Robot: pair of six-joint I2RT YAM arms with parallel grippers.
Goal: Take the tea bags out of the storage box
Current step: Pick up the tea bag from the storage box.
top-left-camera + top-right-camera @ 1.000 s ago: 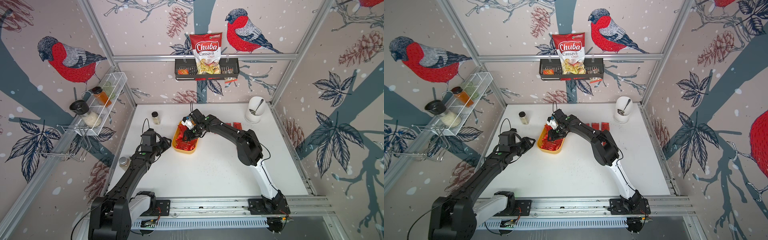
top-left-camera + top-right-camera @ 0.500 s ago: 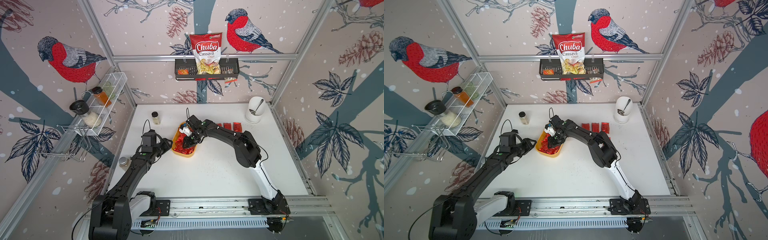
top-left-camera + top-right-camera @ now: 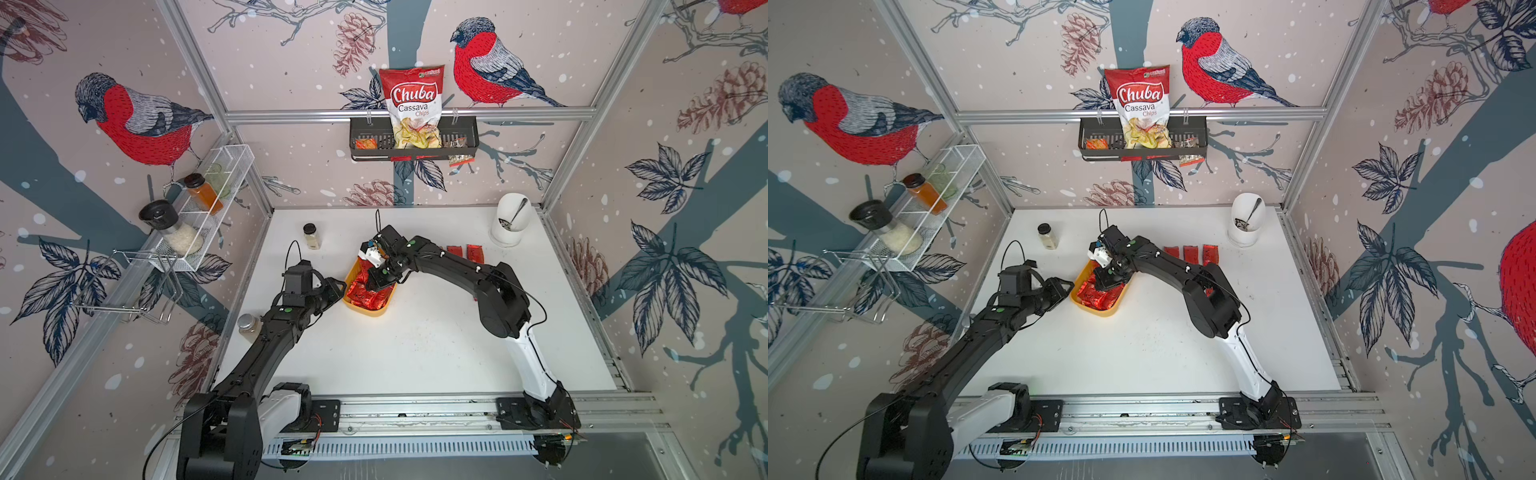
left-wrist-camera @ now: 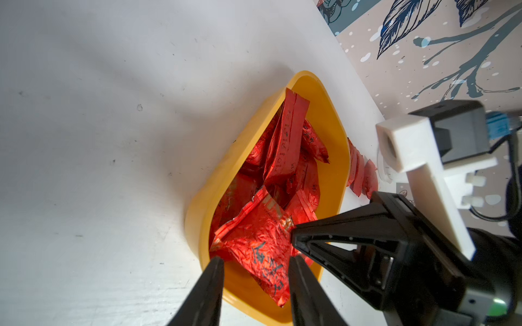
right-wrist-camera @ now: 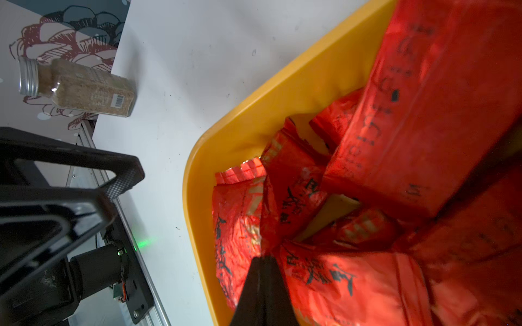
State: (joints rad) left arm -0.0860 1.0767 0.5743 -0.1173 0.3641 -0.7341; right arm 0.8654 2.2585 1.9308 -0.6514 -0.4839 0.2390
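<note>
Right gripper (image 5: 264,262), fingers together on a foil edge among the tea bags (image 4: 254,245) heaped inside the box (image 4: 330,118): so thin a pinch could slip or drag neighbours over the wall. Left gripper (image 4: 255,258), fingers apart astride that wall, may let the box tip

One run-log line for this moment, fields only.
left pincer: open, at storage box rim | right pincer: shut, tip among tea bags in box | four tea bags out on table
</note>
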